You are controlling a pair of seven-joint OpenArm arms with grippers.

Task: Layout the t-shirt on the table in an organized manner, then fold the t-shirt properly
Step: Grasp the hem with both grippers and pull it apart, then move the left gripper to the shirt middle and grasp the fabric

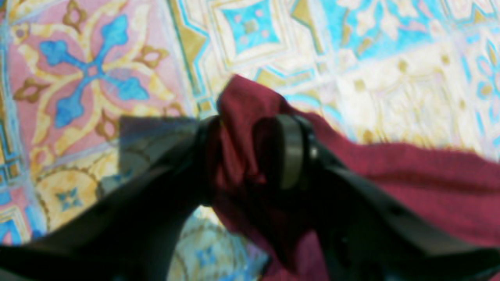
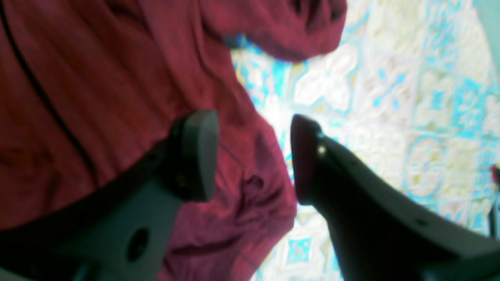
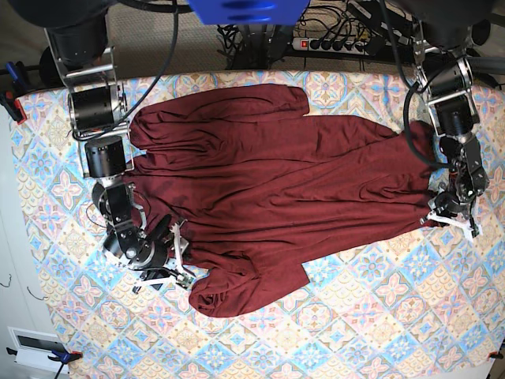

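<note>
Dark maroon t-shirt (image 3: 268, 189) with long sleeves, spread nearly flat across the middle of the tabletop (image 3: 379, 324), body running side to side in the base view. One sleeve folded along the far edge, the other bunched into a rounded lump at the near edge. Soft wrinkles across the body.

Left gripper (image 1: 250, 152) at the garment's end on the right of the base view, jaws part-spread with a crumpled wad of maroon cloth between them; cloth against both jaws, firmness of the pinch impossible to tell through the blur.

Right gripper (image 2: 254, 156) at the opposite end, beside the bunched sleeve, jaws spread well apart, one over the cloth, the other over bare tabletop, fabric edge lying loose in the gap.

Pastel blue, pink and cream diamond tiles with floral motifs around the garment on all sides.
</note>
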